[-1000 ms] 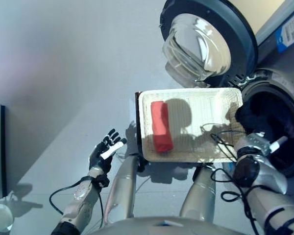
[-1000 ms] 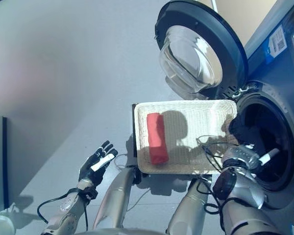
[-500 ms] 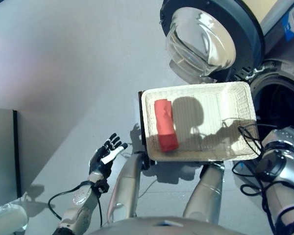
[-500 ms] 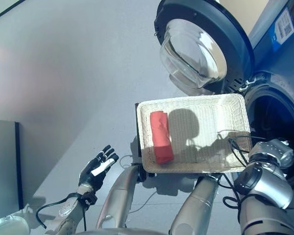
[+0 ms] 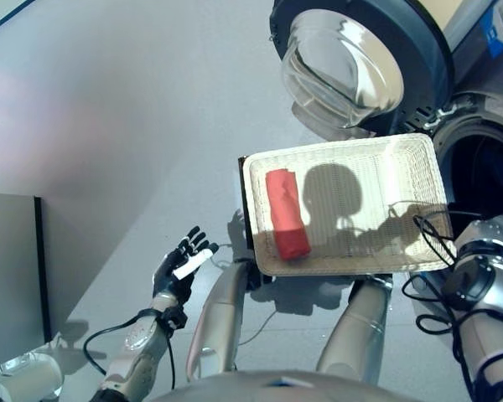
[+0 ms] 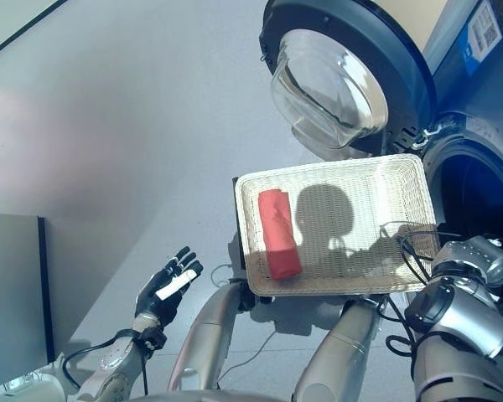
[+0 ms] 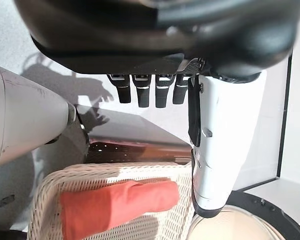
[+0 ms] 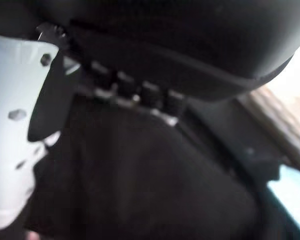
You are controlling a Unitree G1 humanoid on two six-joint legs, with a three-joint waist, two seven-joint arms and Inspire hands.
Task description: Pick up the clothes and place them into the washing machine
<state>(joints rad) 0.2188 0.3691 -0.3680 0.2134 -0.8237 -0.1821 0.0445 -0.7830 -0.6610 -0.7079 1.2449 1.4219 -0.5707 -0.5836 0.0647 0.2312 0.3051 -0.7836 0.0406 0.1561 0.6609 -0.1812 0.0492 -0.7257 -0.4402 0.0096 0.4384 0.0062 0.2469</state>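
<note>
While the round dark-rimmed glass door [image 5: 356,63] of the washing machine [image 6: 478,180] is swung wide, the drum mouth is clear for loading. Rolled red cloth [image 5: 287,213] lies at the left edge of the white woven rectangular basket [image 5: 419,172], set just beside the opening, probably for a short carry. Left hand [image 5: 181,265] hangs over the floor, fingers straight, empty. Right hand [image 8: 20,125] faces something dark; grip state unclear.

White wicker basket [image 5: 419,163] above grey floor [image 5: 109,126]
</note>
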